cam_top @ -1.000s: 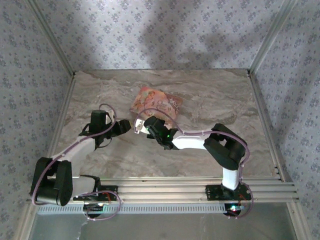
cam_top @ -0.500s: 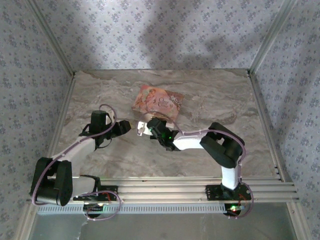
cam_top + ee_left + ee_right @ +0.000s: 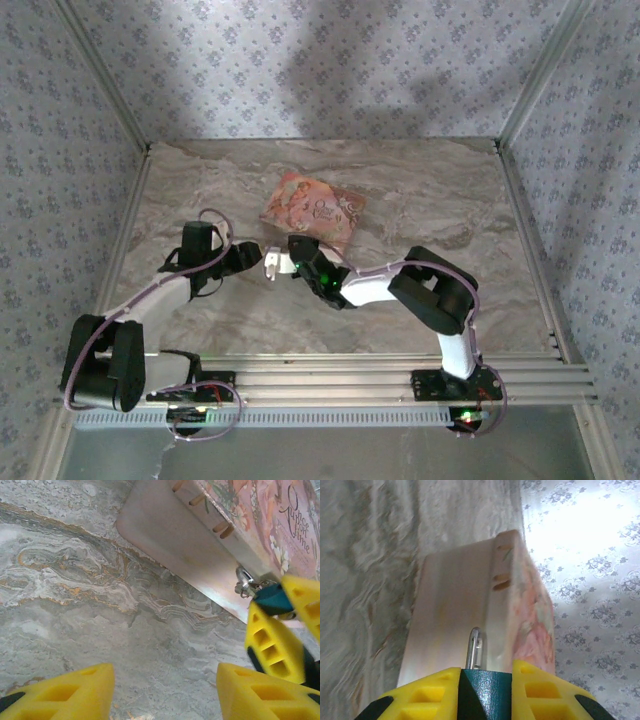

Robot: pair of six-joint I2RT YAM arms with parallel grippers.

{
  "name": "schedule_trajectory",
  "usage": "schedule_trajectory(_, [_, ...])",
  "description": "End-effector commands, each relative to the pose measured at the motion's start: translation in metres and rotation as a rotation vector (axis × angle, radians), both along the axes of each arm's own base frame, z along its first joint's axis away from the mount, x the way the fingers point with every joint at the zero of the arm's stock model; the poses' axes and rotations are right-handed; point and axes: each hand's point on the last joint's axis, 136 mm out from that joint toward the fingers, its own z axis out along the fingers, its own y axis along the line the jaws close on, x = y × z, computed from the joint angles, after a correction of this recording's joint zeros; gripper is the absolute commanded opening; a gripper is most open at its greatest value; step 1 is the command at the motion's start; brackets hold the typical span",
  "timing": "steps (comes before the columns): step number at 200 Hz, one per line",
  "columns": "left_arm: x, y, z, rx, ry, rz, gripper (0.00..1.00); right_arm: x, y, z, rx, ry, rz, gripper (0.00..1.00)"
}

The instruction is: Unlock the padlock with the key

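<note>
From above, the left end effector [image 3: 250,256] and right end effector [image 3: 276,264] stood close together just nearside of the floral box [image 3: 314,208] on the marbled surface [image 3: 420,190]. The left wrist camera added detail: its own fingers [image 3: 65,695] were spread wide over bare stone, holding nothing, while the right's fingers pinched a teal padlock [image 3: 272,599] just beside the box's pale side. The right wrist camera also showed the padlock's metal loop [image 3: 475,647] pointing at the box.

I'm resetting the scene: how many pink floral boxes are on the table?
1: the pink floral box lies mid-table, just beyond the right gripper. The arms cover too little to hide another.
</note>
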Motion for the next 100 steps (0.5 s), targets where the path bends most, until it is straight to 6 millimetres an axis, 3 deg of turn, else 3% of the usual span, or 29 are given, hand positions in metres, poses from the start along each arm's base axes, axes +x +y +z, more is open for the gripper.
schedule_trajectory(1, [0.0, 0.003, -0.002, 0.02, -0.003, -0.001, 0.56, 0.013, 0.0, 0.018, 0.106, 0.042, -0.028, 0.0])
schedule_trajectory(24, [-0.001, 0.004, -0.003, 0.024, -0.001, -0.002, 0.56, 0.007, -0.004, 0.009, 0.109, 0.071, -0.039, 0.0])
schedule_trajectory(42, [-0.001, 0.005, -0.003, 0.028, -0.002, 0.001, 0.56, -0.005, 0.0, 0.015, 0.136, 0.105, -0.033, 0.0])
schedule_trajectory(74, [0.002, 0.009, 0.002, 0.043, -0.013, 0.024, 0.57, -0.024, 0.014, 0.058, 0.297, 0.195, -0.061, 0.0])
schedule_trajectory(100, [0.001, 0.018, 0.01, 0.076, -0.027, 0.057, 0.58, -0.028, 0.019, 0.099, 0.375, 0.183, -0.099, 0.0])
